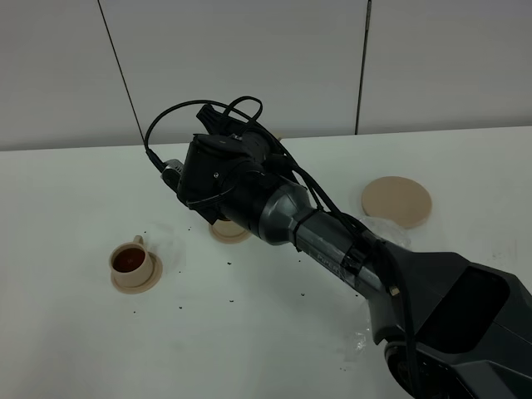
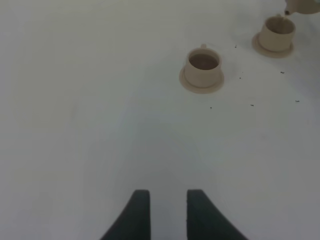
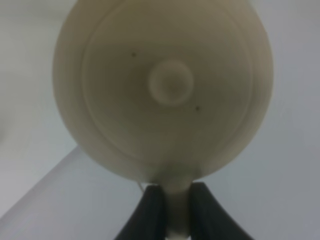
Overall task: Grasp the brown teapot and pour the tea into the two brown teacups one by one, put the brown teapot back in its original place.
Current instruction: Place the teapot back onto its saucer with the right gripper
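Currently in hand: filling teacup 2 [image 2: 277, 32], by judgement; teacup 1 [image 1: 131, 261] holds tea.
Right gripper [image 3: 172, 194]: clamped on brown teapot [image 3: 165, 85] handle, spout over teacup 2.
Left gripper [image 2: 168, 202]: parted, empty.
Next: level teapot, set on large saucer [image 1: 397, 201] behind hand.

Matt clay teapot [image 3: 165, 90], smooth white table [image 1: 83, 349]

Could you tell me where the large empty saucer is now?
In the exterior high view, the large saucer lies right of centre on the table, behind the right arm.
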Action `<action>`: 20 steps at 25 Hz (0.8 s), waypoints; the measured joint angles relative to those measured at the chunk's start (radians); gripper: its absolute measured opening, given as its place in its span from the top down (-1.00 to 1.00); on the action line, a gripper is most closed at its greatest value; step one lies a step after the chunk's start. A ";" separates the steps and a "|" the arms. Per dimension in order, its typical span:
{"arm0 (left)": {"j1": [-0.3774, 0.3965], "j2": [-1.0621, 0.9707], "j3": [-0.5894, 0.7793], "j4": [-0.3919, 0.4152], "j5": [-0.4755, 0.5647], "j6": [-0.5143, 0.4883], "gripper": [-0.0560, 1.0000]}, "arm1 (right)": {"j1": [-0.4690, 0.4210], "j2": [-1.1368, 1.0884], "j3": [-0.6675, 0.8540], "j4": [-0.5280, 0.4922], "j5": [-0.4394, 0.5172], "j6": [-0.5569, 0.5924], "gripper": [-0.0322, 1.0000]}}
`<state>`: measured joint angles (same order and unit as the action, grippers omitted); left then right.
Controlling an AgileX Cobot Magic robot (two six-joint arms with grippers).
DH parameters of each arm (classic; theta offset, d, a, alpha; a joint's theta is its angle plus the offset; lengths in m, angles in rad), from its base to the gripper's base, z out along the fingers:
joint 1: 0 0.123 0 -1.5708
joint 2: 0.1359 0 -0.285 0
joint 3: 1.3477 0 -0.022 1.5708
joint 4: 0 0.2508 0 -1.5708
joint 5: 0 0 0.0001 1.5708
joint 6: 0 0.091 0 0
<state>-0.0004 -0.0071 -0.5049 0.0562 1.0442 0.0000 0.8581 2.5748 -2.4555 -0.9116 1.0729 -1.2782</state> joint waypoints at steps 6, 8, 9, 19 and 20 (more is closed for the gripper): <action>0.000 0.000 0.000 0.000 0.000 0.000 0.42 | 0.003 0.000 0.000 0.001 -0.018 -0.007 0.75; 0.000 0.000 0.000 0.000 0.000 0.000 0.42 | 0.003 0.000 0.000 0.001 -0.020 -0.008 0.75; 0.000 0.000 0.000 0.000 0.000 0.000 0.42 | 0.003 0.000 0.000 0.001 -0.022 -0.008 0.75; 0.000 0.000 0.000 0.000 0.000 0.000 0.42 | 0.005 0.000 0.000 -0.006 -0.023 -0.011 0.75; 0.000 0.000 0.000 0.000 0.000 0.000 0.42 | 0.005 0.000 0.000 -0.006 -0.023 -0.011 0.75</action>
<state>-0.0004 -0.0071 -0.5049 0.0562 1.0442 0.0000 0.8633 2.5748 -2.4555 -0.9174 1.0502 -1.2888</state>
